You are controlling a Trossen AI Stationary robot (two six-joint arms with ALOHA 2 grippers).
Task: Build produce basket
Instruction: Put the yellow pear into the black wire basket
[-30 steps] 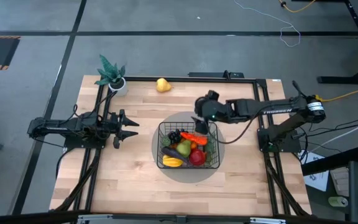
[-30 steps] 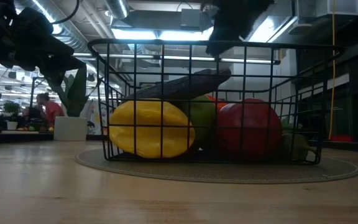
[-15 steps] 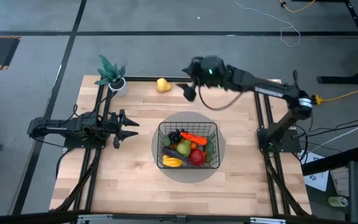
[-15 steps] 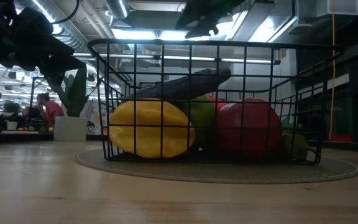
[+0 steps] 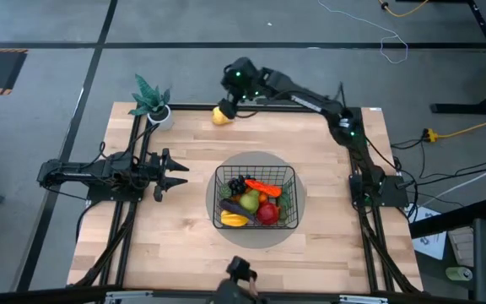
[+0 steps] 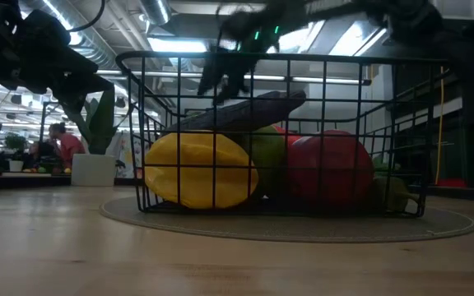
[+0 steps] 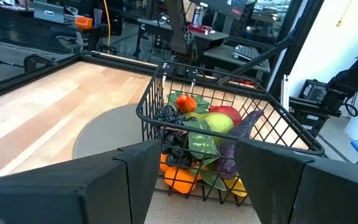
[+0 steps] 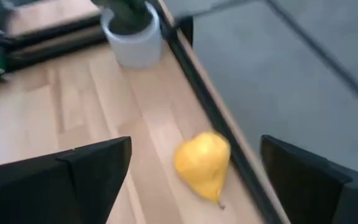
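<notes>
since the right gripper (image 5: 229,100) hovers spread and empty above the yellow pear (image 5: 220,116) at upper centre, centre both fingers around it before closing.

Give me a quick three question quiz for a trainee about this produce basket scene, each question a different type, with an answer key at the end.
1. True or false: the yellow pear already lies inside the basket.
2. Multiple choice: the right gripper is A) over the basket, B) above the yellow pear at the table's far edge, C) beside the left arm.
3. Fill in: the left gripper waits with its fingers ____, to the left of the basket.

Key:
1. False. The pear lies on the table near the potted plant.
2. B.
3. open.
</notes>
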